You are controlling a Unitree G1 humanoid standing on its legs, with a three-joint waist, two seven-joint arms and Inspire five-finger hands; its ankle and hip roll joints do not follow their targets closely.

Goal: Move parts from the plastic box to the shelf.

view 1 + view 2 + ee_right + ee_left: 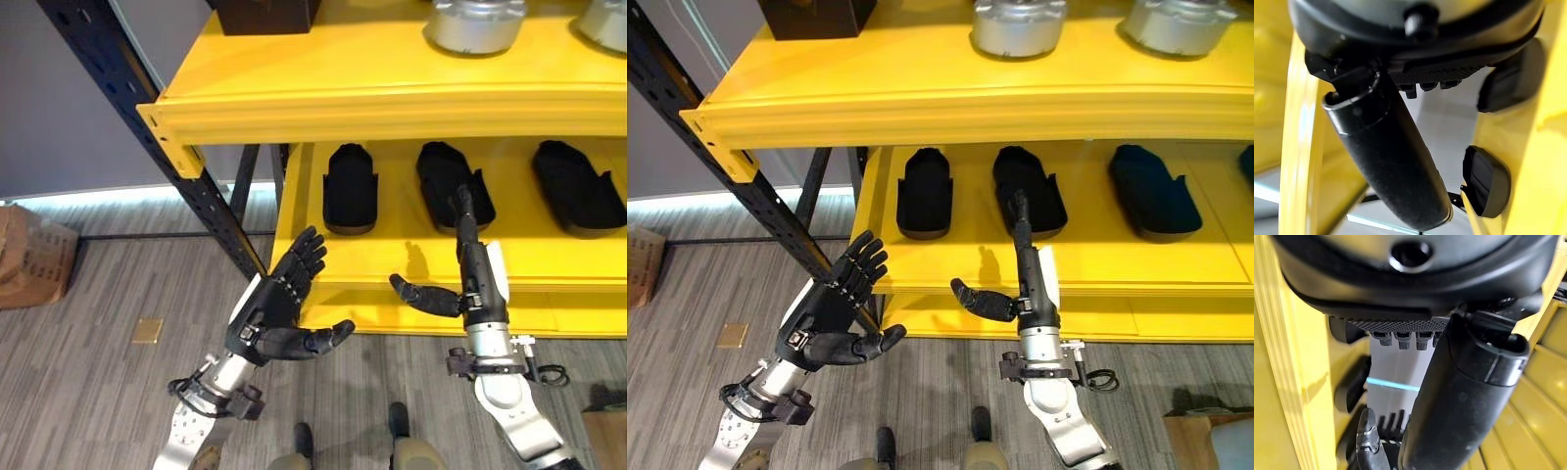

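While both hands are being held empty before the yellow shelf (411,257), the left hand (277,305) is being kept spread off its front left corner. The right hand (472,279) is being held flat, fingers straight, thumb out, over the front edge near three black parts (454,182).

Industrial storeroom or workshop. A yellow steel shelf (392,103) on a dark perforated upright (147,127) fills the upper frame; black moulded parts (350,188) lie in a row on its lower level, silver metal housings (475,24) at top right. Grey plank floor (108,294) and a cardboard box (29,255) occupy the left.
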